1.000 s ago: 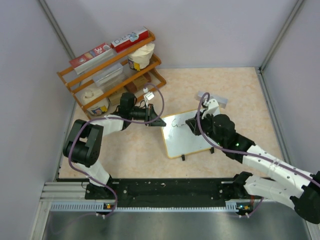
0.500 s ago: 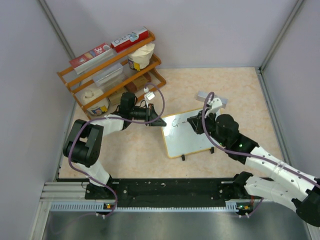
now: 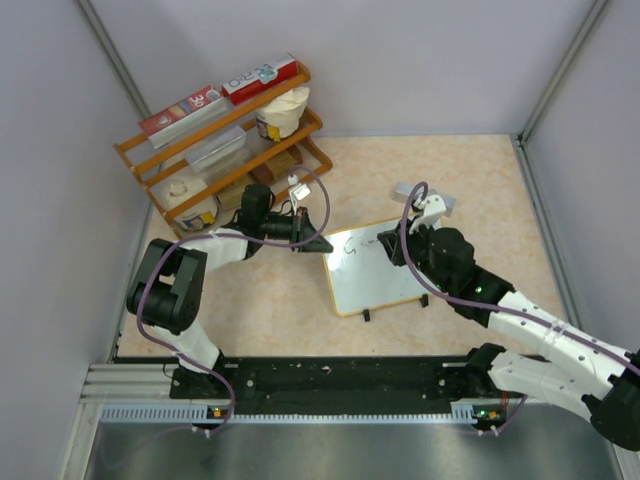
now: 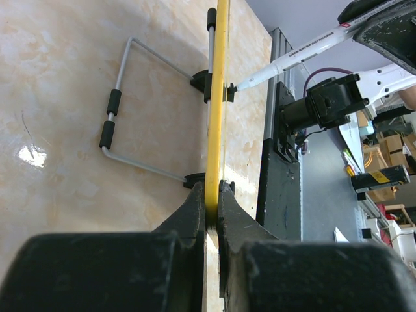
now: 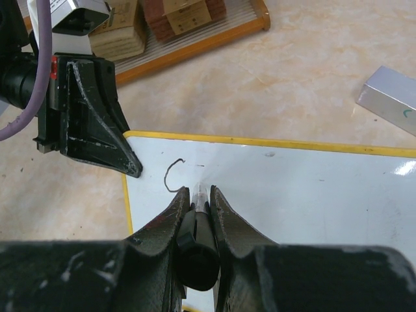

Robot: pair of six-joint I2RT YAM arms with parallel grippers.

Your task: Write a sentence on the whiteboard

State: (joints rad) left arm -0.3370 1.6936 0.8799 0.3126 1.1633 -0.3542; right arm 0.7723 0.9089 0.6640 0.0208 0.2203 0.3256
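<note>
The whiteboard lies tilted on the table, its yellow-tan frame seen edge-on in the left wrist view. My left gripper is shut on the frame at the board's left edge. My right gripper is shut on a marker, with the tip just off the white surface. The marker's white barrel slants toward the board. Of the sentence, one curved black stroke shows near the board's top-left corner, just left of the tip.
A wooden rack holding boxes and tubs stands at the back left, close behind the left arm. A small grey block lies just beyond the board's far edge. A wire stand juts from the board's back. Walls close in on three sides.
The right gripper has moved the marker a little to the right over the board, and the curved stroke has grown. The left gripper has kept its hold without moving.
</note>
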